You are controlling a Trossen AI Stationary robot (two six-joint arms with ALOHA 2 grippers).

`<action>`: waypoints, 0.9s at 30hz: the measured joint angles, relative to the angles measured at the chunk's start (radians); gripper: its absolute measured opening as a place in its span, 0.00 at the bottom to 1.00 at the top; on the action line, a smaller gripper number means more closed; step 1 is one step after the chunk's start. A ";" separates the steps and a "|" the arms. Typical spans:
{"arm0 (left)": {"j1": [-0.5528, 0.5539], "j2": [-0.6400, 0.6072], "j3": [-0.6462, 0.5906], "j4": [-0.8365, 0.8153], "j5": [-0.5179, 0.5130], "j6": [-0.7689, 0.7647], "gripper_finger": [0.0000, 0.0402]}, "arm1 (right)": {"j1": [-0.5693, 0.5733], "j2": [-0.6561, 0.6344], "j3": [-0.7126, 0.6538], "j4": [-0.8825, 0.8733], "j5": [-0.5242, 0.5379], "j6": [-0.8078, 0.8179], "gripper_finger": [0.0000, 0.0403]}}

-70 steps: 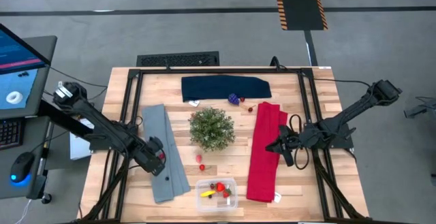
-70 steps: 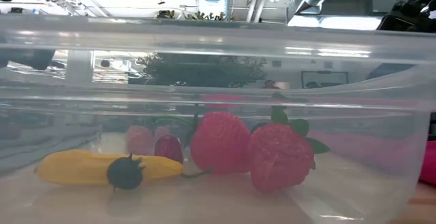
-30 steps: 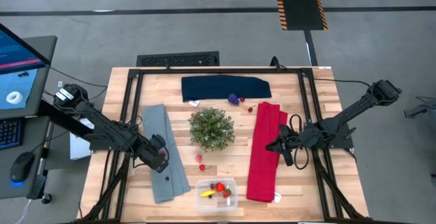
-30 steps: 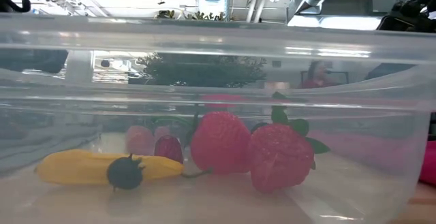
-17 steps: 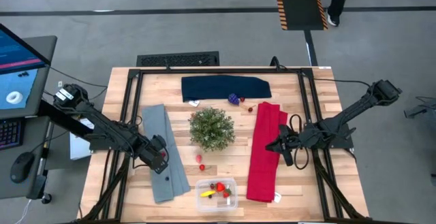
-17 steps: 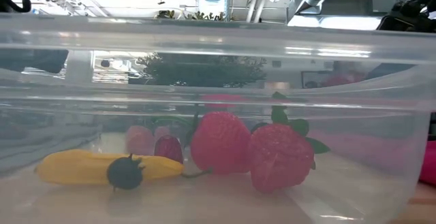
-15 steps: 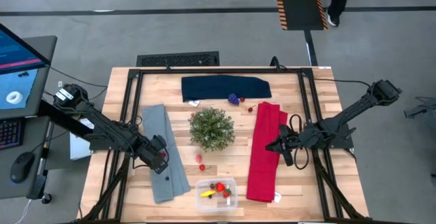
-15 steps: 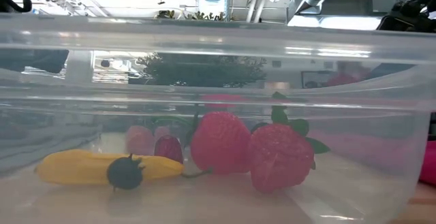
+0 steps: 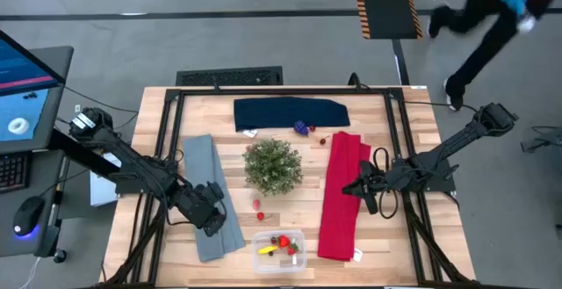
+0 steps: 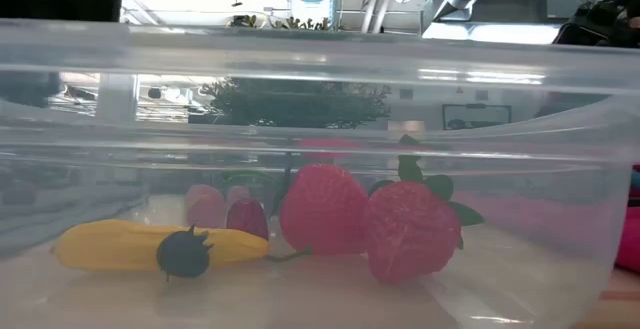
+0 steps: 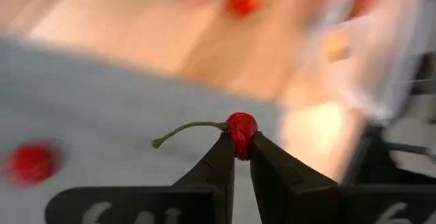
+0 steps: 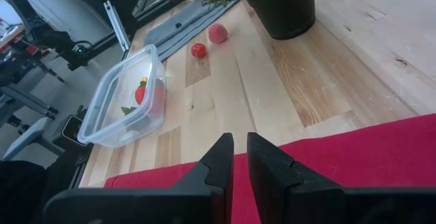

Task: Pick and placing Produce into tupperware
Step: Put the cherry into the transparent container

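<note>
Wooden boards make the table (image 9: 290,212), and a person walks on the grey floor behind its far right corner. Left gripper (image 9: 213,220) hangs over the grey cloth (image 9: 211,192) and its 2 fingers are closed on a small red cherry (image 11: 241,126); the thin green stem sticks out to one side, free of the fingers. I think the pinch sits on the round body because the stem is too thin to hold safely. Just beside this gripper, toward the table's front middle, stands the tupperware (image 9: 278,250). It already holds 2 strawberries (image 10: 370,224), a yellow piece (image 10: 120,246) and 2 dark berries (image 10: 183,254), so the cherry probably goes there next.

Between the gripper and the green plant (image 9: 273,165), 2 red berries (image 9: 259,210) lie on bare wood. Well apart from it, a purple grape cluster (image 9: 301,128) rests at the edge of the navy cloth (image 9: 290,113).

Right gripper (image 9: 362,190) waits over the red cloth (image 9: 342,192), fingers nearly together and holding nothing.
</note>
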 joint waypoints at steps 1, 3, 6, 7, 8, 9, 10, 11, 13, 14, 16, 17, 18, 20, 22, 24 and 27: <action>0.000 0.000 0.012 0.039 -0.008 0.025 0.06 | 0.000 0.000 0.000 0.000 0.000 0.000 0.16; 0.000 0.001 0.030 0.135 -0.017 0.081 0.07 | 0.000 0.000 0.000 0.000 0.000 0.000 0.16; 0.001 0.001 0.033 0.275 -0.023 0.151 0.08 | 0.000 0.000 0.000 0.003 0.000 0.000 0.16; 0.003 0.001 0.033 0.308 -0.025 0.169 0.08 | 0.000 0.000 0.000 0.003 0.003 0.000 0.16; 0.007 0.001 0.033 0.337 -0.025 0.185 0.08 | 0.000 0.000 0.000 0.003 0.009 0.000 0.16; 0.012 0.001 0.033 0.359 -0.024 0.199 0.08 | 0.000 0.000 0.000 0.003 0.023 0.000 0.16; 0.017 0.001 0.033 0.374 -0.023 0.213 0.08 | 0.000 0.000 0.000 0.003 0.034 0.000 0.16; 0.023 0.002 0.033 0.383 -0.024 0.226 0.08 | 0.000 0.000 0.000 0.003 0.043 0.000 0.16; 0.032 0.011 0.032 0.400 -0.025 0.255 0.08 | 0.000 0.000 0.000 0.003 0.056 0.000 0.16; 0.040 0.022 0.032 0.409 -0.025 0.265 0.08 | 0.000 0.000 0.000 0.003 0.056 0.000 0.16; 0.045 0.059 0.032 0.429 -0.017 0.270 0.08 | 0.000 0.000 0.000 0.003 0.056 0.001 0.16; 0.049 0.087 0.032 0.457 -0.006 0.270 0.08 | 0.000 0.000 0.000 0.003 0.056 0.005 0.16; 0.054 0.117 0.034 0.487 0.011 0.275 0.08 | 0.000 0.000 0.000 0.004 0.056 0.006 0.16; 0.060 0.180 0.054 0.519 0.035 0.304 0.08 | 0.000 0.000 0.000 0.010 0.056 0.007 0.16; 0.066 0.241 0.097 0.532 0.043 0.323 0.08 | 0.000 0.000 0.000 0.011 0.057 0.007 0.16; 0.071 0.301 0.147 0.520 0.057 0.362 0.08 | 0.000 0.000 0.000 0.012 0.057 0.007 0.16; 0.084 0.395 0.233 0.465 0.117 0.407 0.08 | 0.000 0.000 0.000 0.012 0.057 0.007 0.16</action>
